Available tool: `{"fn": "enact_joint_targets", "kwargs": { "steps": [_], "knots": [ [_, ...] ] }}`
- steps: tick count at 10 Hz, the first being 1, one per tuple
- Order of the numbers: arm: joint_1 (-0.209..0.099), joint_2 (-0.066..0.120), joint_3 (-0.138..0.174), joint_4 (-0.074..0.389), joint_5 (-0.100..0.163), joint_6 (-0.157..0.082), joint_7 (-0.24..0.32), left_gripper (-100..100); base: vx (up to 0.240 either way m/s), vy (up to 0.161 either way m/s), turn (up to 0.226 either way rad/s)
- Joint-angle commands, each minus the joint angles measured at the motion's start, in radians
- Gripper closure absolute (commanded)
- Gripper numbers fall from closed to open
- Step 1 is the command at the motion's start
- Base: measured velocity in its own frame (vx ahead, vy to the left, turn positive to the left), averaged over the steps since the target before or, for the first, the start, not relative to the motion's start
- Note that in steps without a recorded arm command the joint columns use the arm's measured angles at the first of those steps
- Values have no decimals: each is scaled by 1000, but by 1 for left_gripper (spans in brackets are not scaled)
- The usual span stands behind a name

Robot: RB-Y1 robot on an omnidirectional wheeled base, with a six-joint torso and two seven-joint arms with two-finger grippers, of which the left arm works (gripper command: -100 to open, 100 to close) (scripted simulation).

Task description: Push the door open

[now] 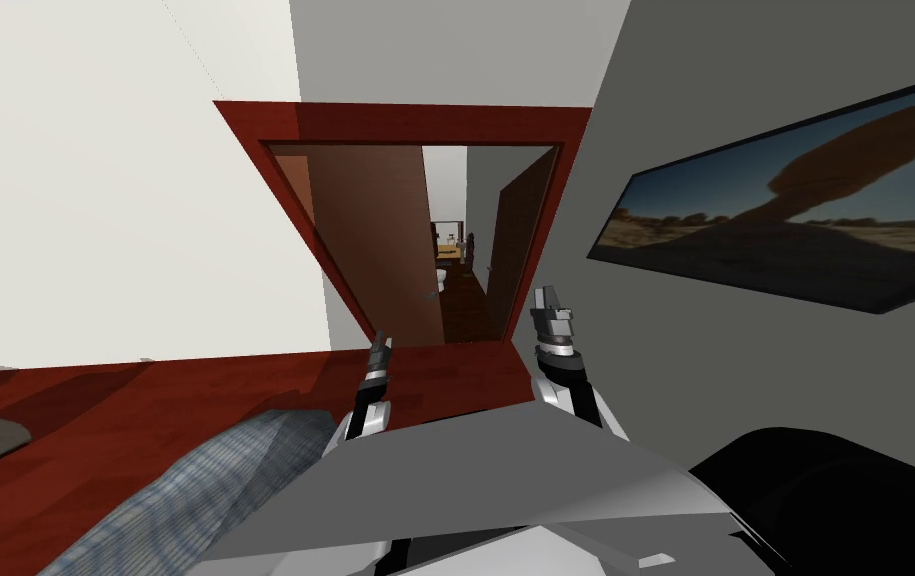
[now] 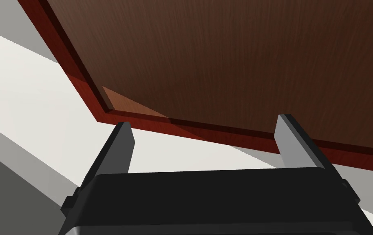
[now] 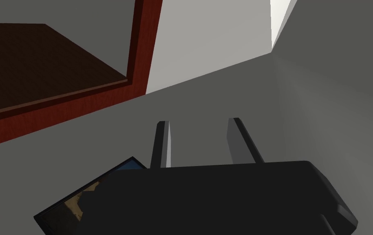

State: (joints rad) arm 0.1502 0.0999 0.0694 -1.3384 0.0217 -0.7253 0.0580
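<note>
Dark brown, the door (image 1: 375, 240) stands ajar in its red-brown frame (image 1: 405, 120). It sits at the frame's left side, with a gap open to its right. The left pincer (image 2: 204, 121) points at the door's face near a corner of the frame, its fingers spread wide and holding nothing. The right pincer (image 3: 199, 121) faces the grey wall beside the frame, near a landscape picture (image 1: 795, 220); its fingers stand apart by a narrower gap, empty.
</note>
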Motion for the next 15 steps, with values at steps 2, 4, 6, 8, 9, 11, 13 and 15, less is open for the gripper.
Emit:
{"fn": "enact_joint_targets", "kwargs": {
  "steps": [2,4,6,8,9,11,13,15],
  "knots": [
    [-36,3,0,76,12,-14,-6,-100,100,-2,-63],
    [-62,6,0,135,21,-21,-10,-100,98,2,-72],
    [-87,8,0,193,29,-29,-14,-100,102,-9,-73],
    [-113,9,0,244,38,-36,-18,-100,114,1,-62],
    [-125,10,0,272,42,-39,-20,-100,100,-2,-71],
    [-138,11,0,302,46,-43,-22,-100,60,6,-34],
    [-161,11,0,353,54,-50,-26,-100,77,0,-72],
    [-185,12,0,405,62,-57,-29,-100,98,8,-63]
  ]
}}
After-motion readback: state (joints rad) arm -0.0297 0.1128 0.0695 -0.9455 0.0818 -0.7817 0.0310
